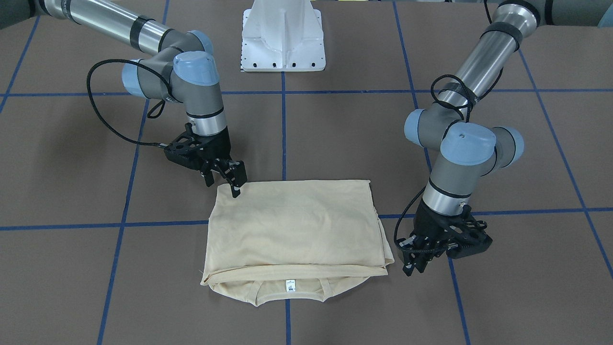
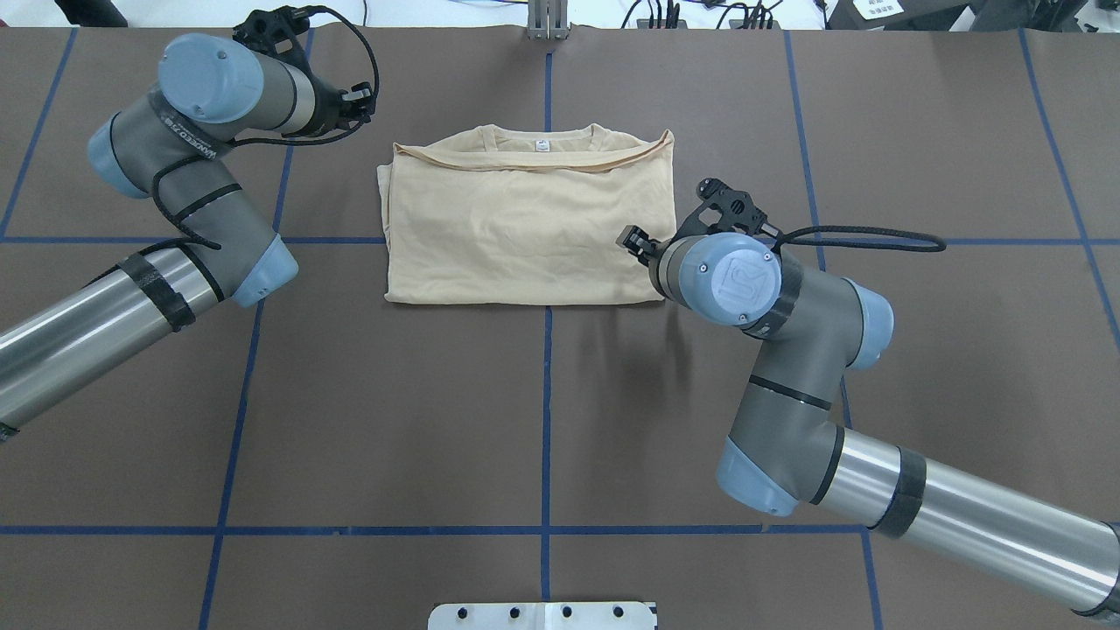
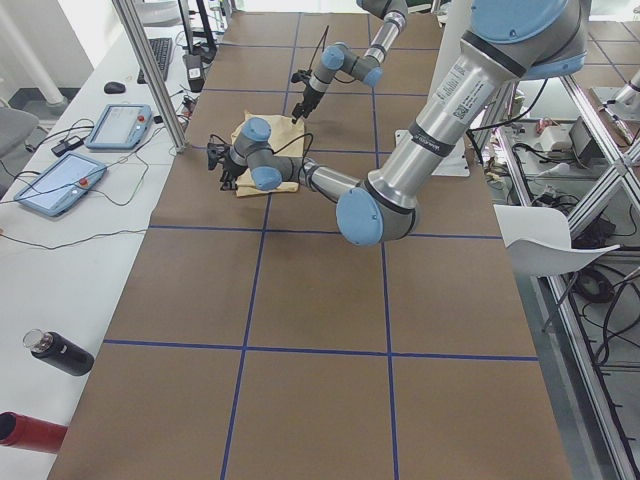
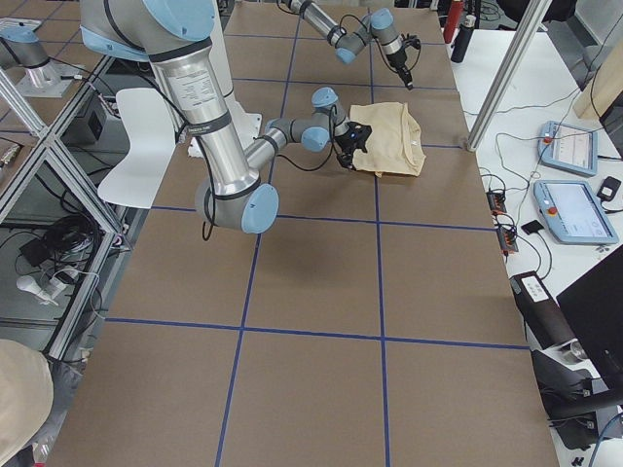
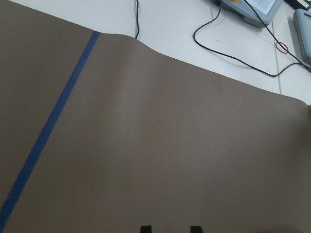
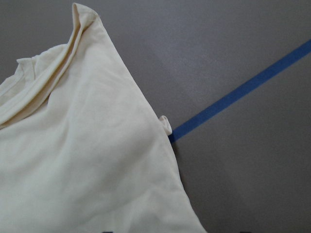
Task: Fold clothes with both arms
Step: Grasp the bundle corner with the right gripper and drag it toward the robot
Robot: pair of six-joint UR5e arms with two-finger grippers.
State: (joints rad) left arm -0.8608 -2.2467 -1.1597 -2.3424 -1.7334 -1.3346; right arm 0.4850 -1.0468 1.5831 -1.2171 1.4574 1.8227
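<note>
The pale beige T-shirt [image 1: 292, 225] lies folded into a rectangle on the brown table, with its collar and white neck label [image 1: 289, 285] at the edge far from the robot. The print is hidden. My right gripper [image 1: 223, 186] is open, fingers pointing down, at the shirt's near right corner [image 2: 643, 293]; the right wrist view shows that side edge of the shirt [image 6: 82, 160]. My left gripper [image 1: 413, 267] is open and empty beside the shirt's far left corner, low over bare table. In the left wrist view its fingertips [image 5: 146, 228] show apart over brown table.
The white pedestal base [image 1: 283, 38] stands at the robot's side of the table. Blue tape lines [image 1: 283, 134] cross the brown surface. Beyond the far edge is a white bench with tablets [image 3: 120, 125] and cables [image 5: 233, 53].
</note>
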